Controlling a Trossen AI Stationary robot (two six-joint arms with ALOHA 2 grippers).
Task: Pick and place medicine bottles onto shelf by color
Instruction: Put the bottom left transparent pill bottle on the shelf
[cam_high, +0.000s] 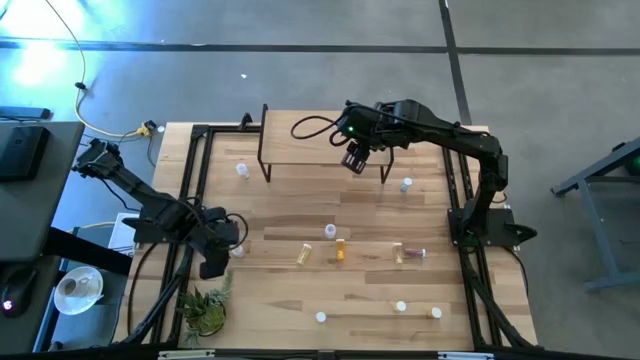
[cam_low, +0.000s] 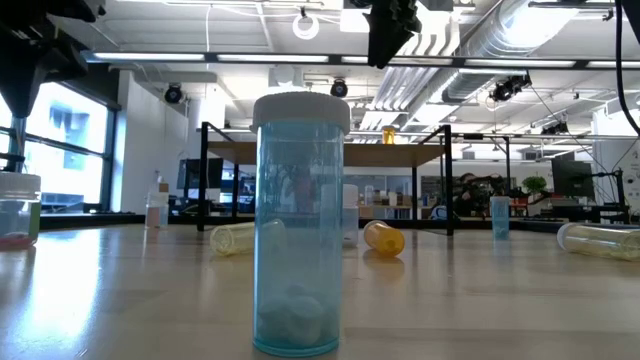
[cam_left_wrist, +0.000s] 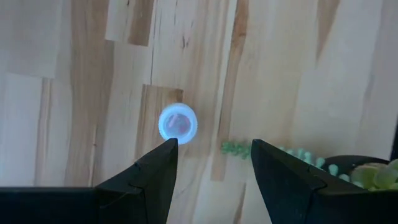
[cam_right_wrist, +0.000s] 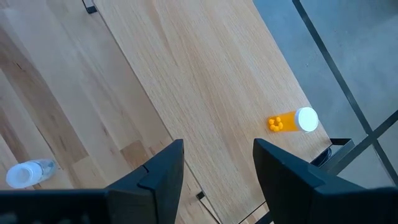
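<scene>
My left gripper (cam_left_wrist: 214, 146) hangs open, pointing down over the table's near left part, above an upright bottle with a bluish-white cap (cam_left_wrist: 178, 122) that stands just beyond one fingertip. My right gripper (cam_high: 355, 160) is open with nothing in it, high over the right half of the shelf (cam_high: 300, 145). An orange bottle (cam_right_wrist: 293, 121) stands upright on the shelf board near its far edge. Other medicine bottles are on the table: a yellow one (cam_high: 303, 254) and an amber one (cam_high: 340, 250) lying mid-table, and a blue one (cam_high: 406, 185) upright near the shelf.
A small green plant (cam_high: 205, 305) stands at the near left corner, close to my left gripper. More bottles stand near the front edge (cam_high: 321, 318) (cam_high: 436, 313), and one stands left of the shelf (cam_high: 241, 170). A tall bluish bottle (cam_low: 300, 225) fills the low view.
</scene>
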